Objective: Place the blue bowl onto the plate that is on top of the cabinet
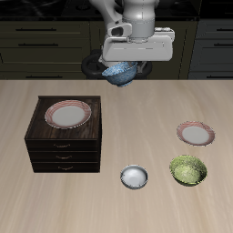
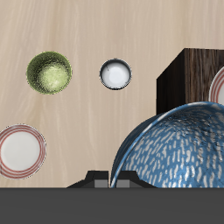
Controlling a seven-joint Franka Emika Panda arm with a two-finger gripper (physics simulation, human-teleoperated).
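No legible writing or brand on any item. Blue bowl [image 1: 120, 74]: mottled blue-and-white, tilted, pinched in the hand [image 1: 122, 65], raised above the desk [image 1: 136, 109] near its back edge. Cabinet [image 1: 64, 146]: dark wood, three drawers, on the desk nearer the front, well apart from the bowl. Plate [image 1: 67, 114]: reddish-brown rim, on the cabinet top, uncovered. Elsewhere on the desk: pink-rimmed plate [image 1: 196, 134], green speckled bowl [image 1: 188, 169], small grey-white bowl [image 1: 135, 177], all apart from the cabinet.

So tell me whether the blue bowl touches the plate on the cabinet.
Apart. The exterior view shows the blue bowl held high by the gripper, well away from the plate on the cabinet.
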